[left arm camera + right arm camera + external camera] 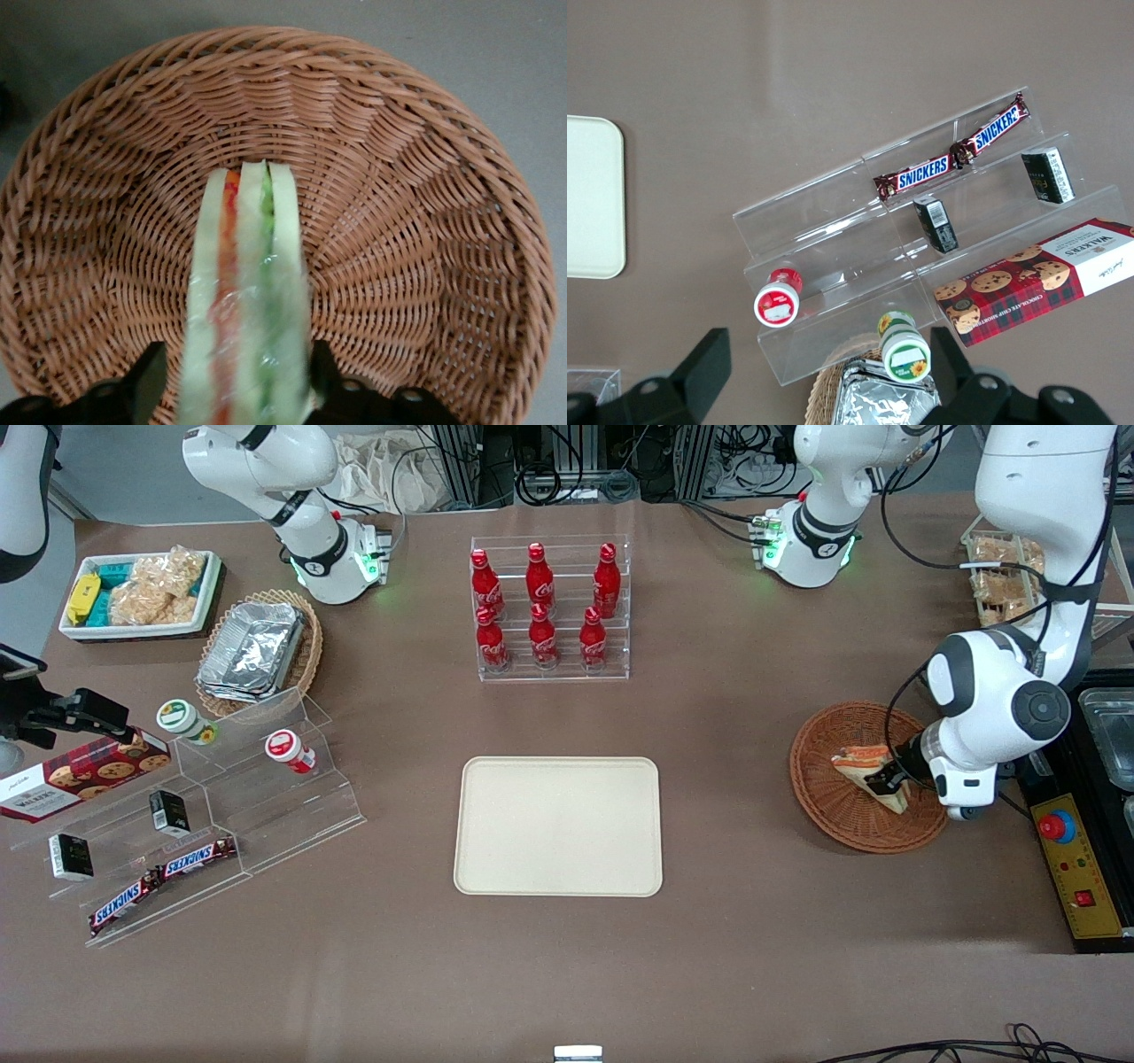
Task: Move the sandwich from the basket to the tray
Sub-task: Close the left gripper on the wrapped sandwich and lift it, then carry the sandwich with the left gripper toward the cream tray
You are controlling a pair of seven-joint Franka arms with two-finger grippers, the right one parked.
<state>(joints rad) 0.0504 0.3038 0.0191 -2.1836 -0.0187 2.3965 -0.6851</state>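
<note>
The sandwich (858, 760), a wrapped white-bread wedge with an orange label, stands on edge in the round reddish-brown basket (824, 797) at the working arm's end of the table. My gripper (886, 782) reaches down into the basket and is shut on the wedge. In the left wrist view the sandwich (248, 266) shows its orange-red and green filling layers, with a black finger on each side of it at my gripper (235, 372), over the woven basket (425, 221). The cream tray (558, 825) lies bare at the table's middle, well apart from the basket.
A clear rack of red cola bottles (549, 611) stands farther from the camera than the tray. A stepped acrylic shelf (204, 815) with snacks, a tan basket of foil containers (257, 651) and a white bin (142, 593) sit toward the parked arm's end. A yellow control box (1076, 868) lies beside the basket.
</note>
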